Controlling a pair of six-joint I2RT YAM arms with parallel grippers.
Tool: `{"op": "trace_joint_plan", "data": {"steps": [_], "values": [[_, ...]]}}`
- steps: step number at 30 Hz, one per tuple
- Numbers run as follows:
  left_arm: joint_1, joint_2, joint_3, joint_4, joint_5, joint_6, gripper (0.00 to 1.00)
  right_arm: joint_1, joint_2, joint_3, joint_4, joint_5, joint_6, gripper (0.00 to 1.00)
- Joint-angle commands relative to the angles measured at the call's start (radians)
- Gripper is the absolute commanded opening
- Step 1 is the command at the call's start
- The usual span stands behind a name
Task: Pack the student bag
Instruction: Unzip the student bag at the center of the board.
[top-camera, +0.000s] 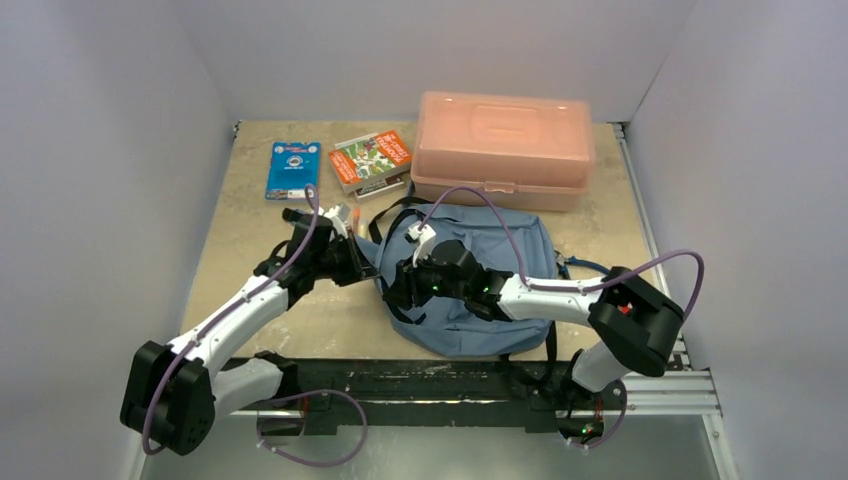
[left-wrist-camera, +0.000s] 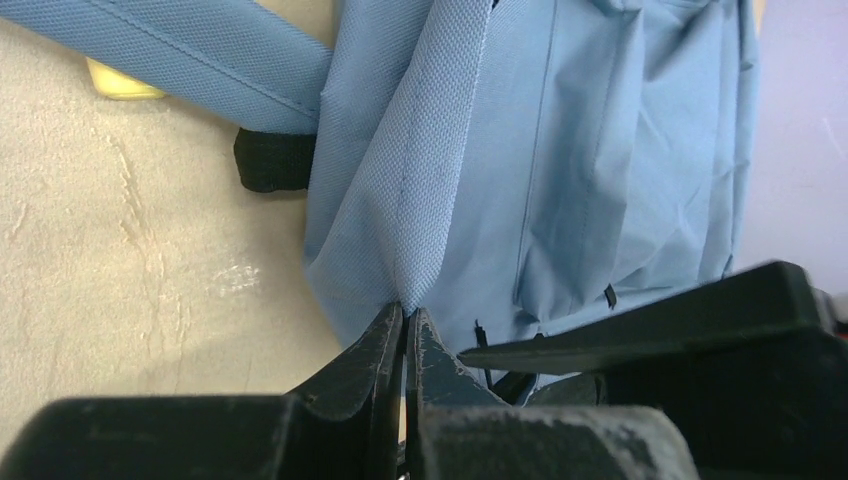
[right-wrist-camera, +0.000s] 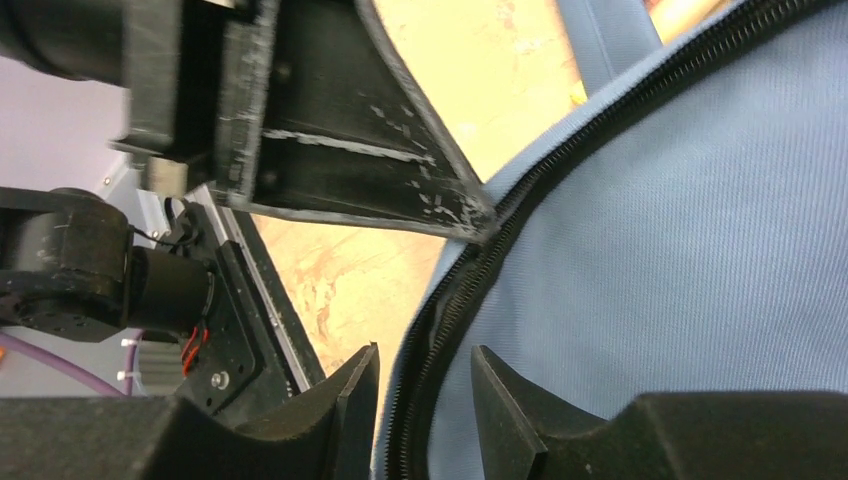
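The blue-grey student bag (top-camera: 490, 275) lies flat in the middle of the table. My left gripper (top-camera: 366, 262) is at its left edge. In the left wrist view it (left-wrist-camera: 405, 318) is shut on a raised fold of the bag's fabric (left-wrist-camera: 420, 180). My right gripper (top-camera: 400, 287) is just beside it on the same edge. In the right wrist view it (right-wrist-camera: 426, 352) is open, one jaw on each side of the bag's dark zipper (right-wrist-camera: 480, 275), not closed on it. The bag's cloth (right-wrist-camera: 690, 250) fills the right of that view.
A rigid salmon-pink box (top-camera: 503, 148) stands behind the bag. A green-and-orange book (top-camera: 371, 160) and a blue card pack (top-camera: 293, 170) lie at the back left. A small marker-like item (top-camera: 347, 214) lies near my left gripper. A wide blue strap (left-wrist-camera: 190, 55) crosses the tabletop.
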Motion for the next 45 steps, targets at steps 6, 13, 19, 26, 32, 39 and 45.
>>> {"op": "trace_joint_plan", "data": {"steps": [6,13,19,26,32,39,45], "values": [[0.004,-0.031,-0.050,0.152,0.082,-0.041,0.00,-0.001,0.060,-0.049,0.122,0.050,0.075,0.42],[0.004,-0.034,-0.070,0.142,0.062,-0.043,0.00,-0.001,0.062,-0.050,0.127,0.041,0.095,0.00],[0.004,-0.075,-0.091,0.039,-0.059,-0.051,0.00,-0.007,-0.107,-0.155,0.111,0.138,0.138,0.00],[0.004,-0.093,-0.100,0.021,-0.047,-0.058,0.00,-0.006,-0.317,-0.335,0.325,0.122,0.135,0.00],[0.004,-0.127,-0.058,0.057,0.073,-0.056,0.52,-0.006,-0.293,-0.336,0.348,0.102,0.075,0.00],[0.001,-0.193,0.064,0.017,0.101,-0.065,0.84,-0.006,-0.326,-0.310,0.243,0.104,-0.012,0.00],[-0.066,-0.041,0.232,-0.111,0.049,-0.102,0.86,-0.006,-0.368,-0.291,0.183,0.113,-0.041,0.00]]}}
